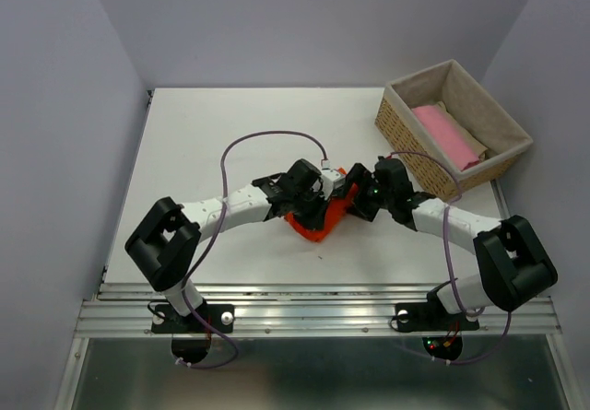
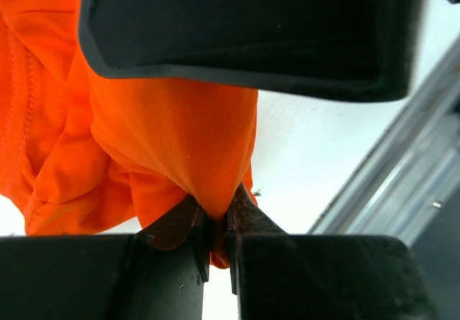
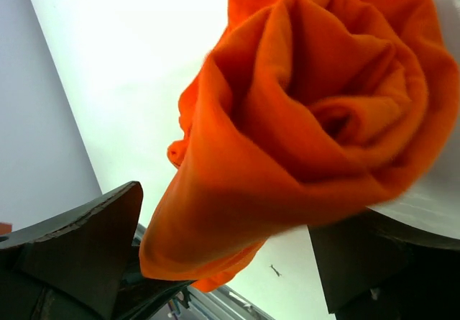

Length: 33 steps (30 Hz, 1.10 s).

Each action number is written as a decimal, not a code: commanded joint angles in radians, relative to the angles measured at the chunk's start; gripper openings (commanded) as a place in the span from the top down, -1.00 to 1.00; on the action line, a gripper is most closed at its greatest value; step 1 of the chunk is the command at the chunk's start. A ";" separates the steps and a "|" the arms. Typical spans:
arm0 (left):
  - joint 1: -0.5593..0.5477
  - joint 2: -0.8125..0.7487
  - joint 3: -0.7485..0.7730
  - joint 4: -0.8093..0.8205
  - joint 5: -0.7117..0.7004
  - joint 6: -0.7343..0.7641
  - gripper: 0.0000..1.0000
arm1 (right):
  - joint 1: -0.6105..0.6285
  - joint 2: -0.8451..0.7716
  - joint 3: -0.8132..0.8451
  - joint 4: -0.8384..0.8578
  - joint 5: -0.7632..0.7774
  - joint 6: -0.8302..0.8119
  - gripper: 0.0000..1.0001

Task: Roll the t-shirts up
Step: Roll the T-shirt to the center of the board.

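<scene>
Left claw point(image 2: 218, 223) pinched a fold of the orange t-shirt point(image 2: 172, 133). Right claw point(image 3: 226, 234) stood open, jaws wide either side of the rolled end.

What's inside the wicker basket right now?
A pale pink t-shirt lies in the basket, with beige fabric showing beside and under it. Anything beneath the pink one, and the basket's floor, is covered.
</scene>
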 commanded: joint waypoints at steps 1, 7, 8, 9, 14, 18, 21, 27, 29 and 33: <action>0.067 -0.046 -0.003 0.069 0.286 -0.018 1.00 | 0.005 -0.089 0.066 -0.080 0.095 -0.045 -0.97; 0.133 -0.026 -0.047 0.144 0.488 -0.066 1.00 | 0.005 -0.206 0.073 -0.176 0.170 -0.056 -0.99; 0.142 -0.011 -0.050 0.147 0.519 -0.072 1.00 | 0.005 -0.235 0.077 -0.201 0.190 -0.061 -0.99; 0.144 -0.003 -0.050 0.150 0.533 -0.075 1.00 | 0.005 -0.251 0.081 -0.210 0.198 -0.062 -0.99; 0.157 0.048 -0.070 0.207 0.602 -0.112 1.00 | 0.005 -0.321 0.100 -0.268 0.260 -0.091 -0.94; 0.180 0.077 -0.099 0.270 0.686 -0.153 1.00 | 0.005 -0.332 0.100 -0.282 0.273 -0.133 -0.13; 0.187 0.108 -0.110 0.285 0.722 -0.163 1.00 | 0.005 -0.309 0.098 -0.298 0.264 -0.168 0.44; 0.210 0.151 -0.121 0.321 0.757 -0.193 1.00 | 0.005 -0.217 0.081 -0.236 0.152 -0.207 0.67; 0.214 0.154 -0.119 0.322 0.760 -0.192 1.00 | 0.005 -0.177 0.080 -0.209 0.135 -0.208 0.67; 0.228 0.154 -0.124 0.324 0.765 -0.195 1.00 | 0.005 -0.104 0.092 -0.164 0.103 -0.217 0.67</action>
